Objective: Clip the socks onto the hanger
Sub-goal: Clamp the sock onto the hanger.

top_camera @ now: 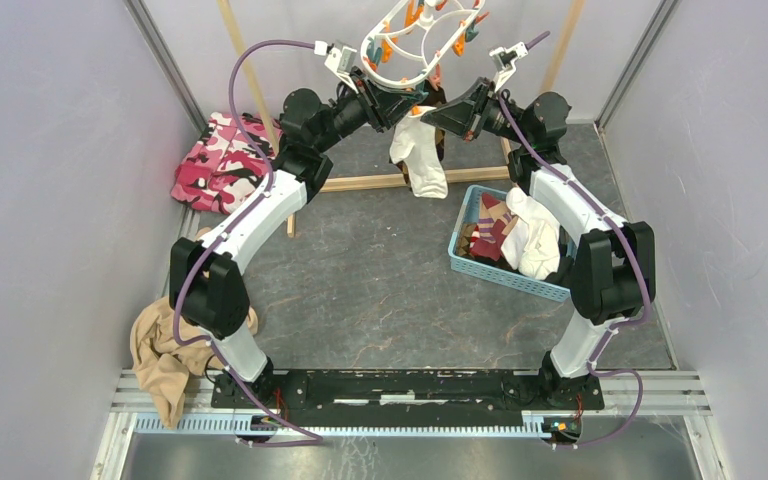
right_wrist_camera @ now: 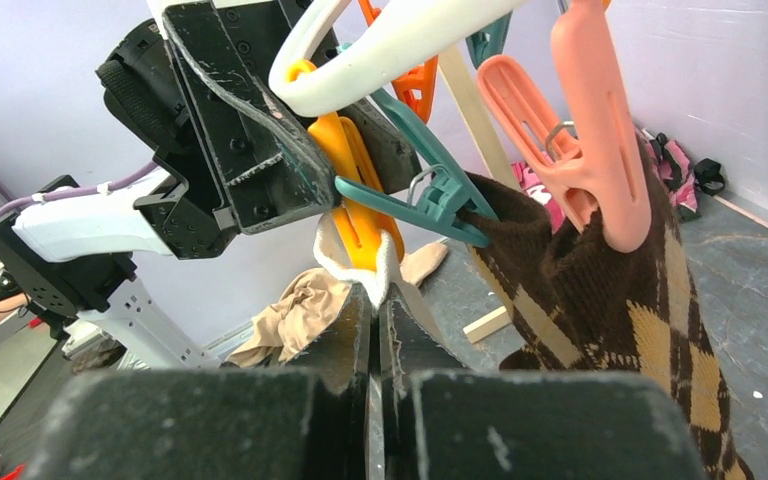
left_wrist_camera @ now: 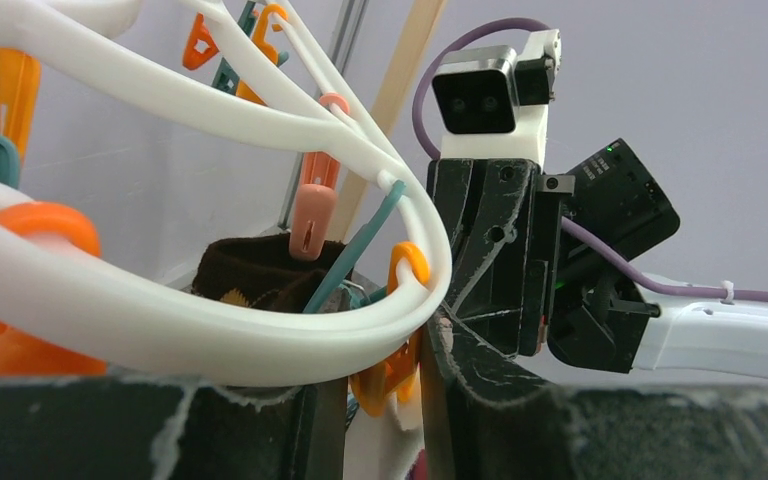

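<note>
Top view: the hanger (top_camera: 415,40) hangs over the middle of the bench's far edge. The left hand (top_camera: 400,103) and right hand (top_camera: 438,115) meet just under it, with a white sock (top_camera: 422,165) dangling below them. More socks lie in the blue basket (top_camera: 505,274) near the right edge. Neither hand's state can be read from here. Left wrist view: the left hand pinches an orange clothespin (left_wrist_camera: 388,372) under the hanger's ring. Its mouth is hidden, so probably sprung open, not confirmed. A brown argyle sock (left_wrist_camera: 255,280) hangs clipped by a pink clothespin (left_wrist_camera: 310,215) just beside. Right wrist view: the right hand is pressed together on the white sock's cuff, and the cuff touches the orange clothespin's lower end. Only this view shows that contact; only the top view shows the sock's free length and the basket. Judged step: seating the cuff in the pin. To do it well, hold the pin squeezed and push the cuff deep. Release the left hand first, then the right once the pin bites.
</note>
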Motion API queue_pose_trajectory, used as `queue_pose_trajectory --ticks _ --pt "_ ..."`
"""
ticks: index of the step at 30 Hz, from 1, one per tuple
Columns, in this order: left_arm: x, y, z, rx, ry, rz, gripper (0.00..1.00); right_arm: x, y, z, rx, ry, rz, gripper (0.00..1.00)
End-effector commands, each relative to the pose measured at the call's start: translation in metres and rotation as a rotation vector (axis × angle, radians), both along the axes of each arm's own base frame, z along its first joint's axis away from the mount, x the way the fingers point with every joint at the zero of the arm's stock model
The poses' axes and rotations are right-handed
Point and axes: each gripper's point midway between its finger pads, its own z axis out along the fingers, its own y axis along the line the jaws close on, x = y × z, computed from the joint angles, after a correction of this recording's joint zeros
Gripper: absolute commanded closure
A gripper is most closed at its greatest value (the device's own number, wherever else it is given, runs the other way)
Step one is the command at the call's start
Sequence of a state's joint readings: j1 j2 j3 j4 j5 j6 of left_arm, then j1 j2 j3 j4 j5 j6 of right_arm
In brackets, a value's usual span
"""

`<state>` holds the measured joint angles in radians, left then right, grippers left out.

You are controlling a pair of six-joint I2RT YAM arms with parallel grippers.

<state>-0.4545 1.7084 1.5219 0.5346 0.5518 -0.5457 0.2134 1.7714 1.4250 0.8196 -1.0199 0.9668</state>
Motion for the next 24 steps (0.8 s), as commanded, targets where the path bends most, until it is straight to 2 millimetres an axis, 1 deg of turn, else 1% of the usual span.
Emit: queue_pose_trajectory --ticks 1,6,11,16,17,20,24 --pt "-0.002 -0.003 0.004 0.045 -0.061 -0.018 0.95 -0.013 -0.005 0.046 0.054 -0.126 -0.003 1.0" --pt "-0.002 -0.003 0.004 0.045 -0.057 -0.017 0.94 -0.015 -0.006 0.049 0.057 -0.134 0.001 1.0" --pt "-0.001 -0.003 0.006 0.03 -0.04 -0.017 0.88 -0.014 -0.006 0.046 0.055 -0.127 0.001 1.0" --pt "-0.002 -0.001 0.009 0.007 -0.017 -0.009 0.61 -0.012 -0.005 0.04 0.045 -0.115 -0.002 1.0" --pt "-0.002 -0.001 0.01 0.002 -0.014 -0.007 0.54 -0.012 -0.005 0.04 0.043 -0.114 -0.001 1.0" --pt "-0.002 0.002 0.014 -0.011 -0.006 0.003 0.42 -0.012 -0.005 0.039 0.041 -0.113 -0.003 1.0" --pt "-0.003 0.005 0.016 -0.022 0.006 0.018 0.31 -0.012 -0.005 0.037 0.037 -0.113 -0.004 0.99"
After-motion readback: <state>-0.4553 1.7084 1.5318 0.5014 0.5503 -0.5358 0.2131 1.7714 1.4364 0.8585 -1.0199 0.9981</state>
